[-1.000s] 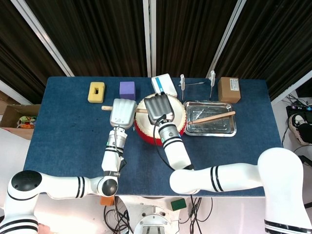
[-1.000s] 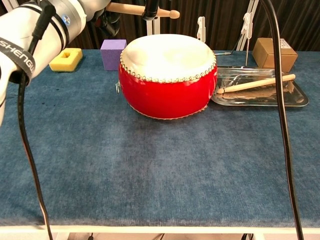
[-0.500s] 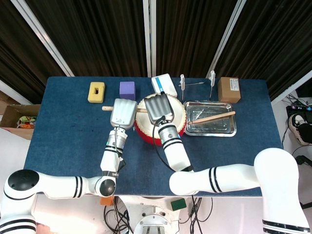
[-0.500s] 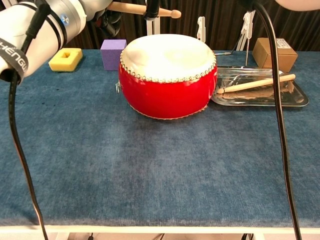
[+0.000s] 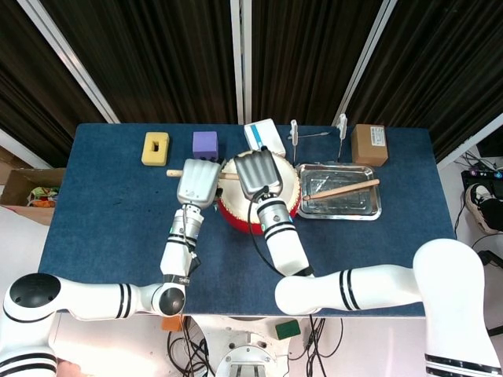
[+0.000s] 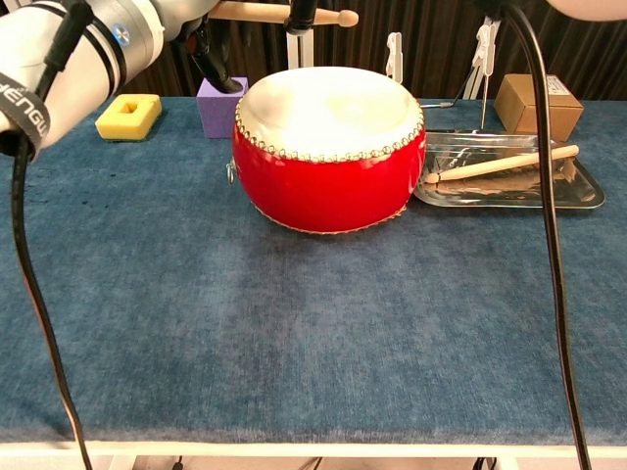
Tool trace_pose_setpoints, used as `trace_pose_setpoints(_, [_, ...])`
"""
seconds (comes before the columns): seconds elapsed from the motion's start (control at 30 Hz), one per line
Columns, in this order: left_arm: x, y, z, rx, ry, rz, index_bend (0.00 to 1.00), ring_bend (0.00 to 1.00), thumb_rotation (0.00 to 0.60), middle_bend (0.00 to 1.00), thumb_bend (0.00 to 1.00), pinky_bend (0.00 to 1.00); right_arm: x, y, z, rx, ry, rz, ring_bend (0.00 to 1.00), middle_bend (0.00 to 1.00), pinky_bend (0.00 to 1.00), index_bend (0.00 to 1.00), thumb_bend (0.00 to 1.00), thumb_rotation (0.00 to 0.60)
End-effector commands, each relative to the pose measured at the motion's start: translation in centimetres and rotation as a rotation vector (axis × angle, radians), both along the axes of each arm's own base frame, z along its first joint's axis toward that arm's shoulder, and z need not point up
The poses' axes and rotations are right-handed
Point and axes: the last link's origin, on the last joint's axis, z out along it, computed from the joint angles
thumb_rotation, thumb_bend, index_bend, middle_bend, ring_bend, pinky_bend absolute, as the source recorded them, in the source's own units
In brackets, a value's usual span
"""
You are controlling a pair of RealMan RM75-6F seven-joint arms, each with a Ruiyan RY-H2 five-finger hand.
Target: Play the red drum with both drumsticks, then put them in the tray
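The red drum [image 6: 328,147] with its pale skin stands mid-table; in the head view both its skin and its red side [image 5: 236,217] show under the hands. My left hand [image 5: 196,184] grips a wooden drumstick [image 6: 284,14] held level, high above the drum's far left edge, its butt end [image 5: 171,173] sticking out left of the hand. My right hand [image 5: 255,174] hovers over the drum, back towards the camera, so its palm is hidden. A second drumstick [image 6: 500,164] lies slantwise in the metal tray [image 6: 578,196], right of the drum. From the head view that stick [image 5: 343,189] crosses the tray [image 5: 373,210].
Along the far edge sit a yellow sponge [image 5: 155,148], a purple cube [image 5: 205,144], a white box [image 5: 265,136], two white clip stands [image 5: 294,132] [image 5: 342,126] and a cardboard box [image 5: 368,144]. Black cables [image 6: 549,245] hang in front of the chest camera.
The left hand and its drumstick have shifted slightly. The right hand, drum, tray and second stick have stayed put.
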Motion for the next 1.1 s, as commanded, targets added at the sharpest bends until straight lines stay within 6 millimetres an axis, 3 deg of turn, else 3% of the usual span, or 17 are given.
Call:
trace_pose_setpoints(0.03, [-0.2, 0.1, 0.1, 0.004, -0.001, 0.006, 0.26, 0.42, 0.600, 0.37, 0.07, 0.75, 0.0, 0.0, 0.0, 0.001, 0.000, 0.000, 0.44, 0.61, 0.35, 0.75, 0.53, 0.600])
trace_pose_setpoints(0.37, [-1.5, 0.6, 0.9, 0.005, -0.065, 0.056, 0.23, 0.36, 0.600, 0.31, 0.06, 0.65, -0.6, 0.0, 0.5, -0.003, 0.004, -0.008, 0.44, 0.61, 0.35, 0.75, 0.53, 0.600])
trace_pose_setpoints(0.73, [-4.9, 1.1, 3.3, 0.002, -0.146, 0.144, 0.18, 0.27, 0.600, 0.23, 0.06, 0.53, -2.9, -0.3, 2.7, -0.029, 0.004, -0.026, 0.44, 0.61, 0.35, 0.75, 0.53, 0.600])
trace_pose_setpoints(0.9, [-7.5, 1.2, 5.3, 0.033, -0.161, 0.179, 0.18, 0.26, 0.600, 0.23, 0.06, 0.52, -5.8, -0.3, 4.6, -0.051, 0.004, -0.051, 0.44, 0.61, 0.35, 0.76, 0.53, 0.600])
trace_pose_setpoints(1.1, [-11.2, 0.9, 8.3, 0.098, -0.173, 0.216, 0.18, 0.26, 0.600, 0.23, 0.06, 0.52, -11.6, 0.1, 8.2, -0.084, -0.013, -0.094, 0.44, 0.61, 0.35, 0.76, 0.53, 0.600])
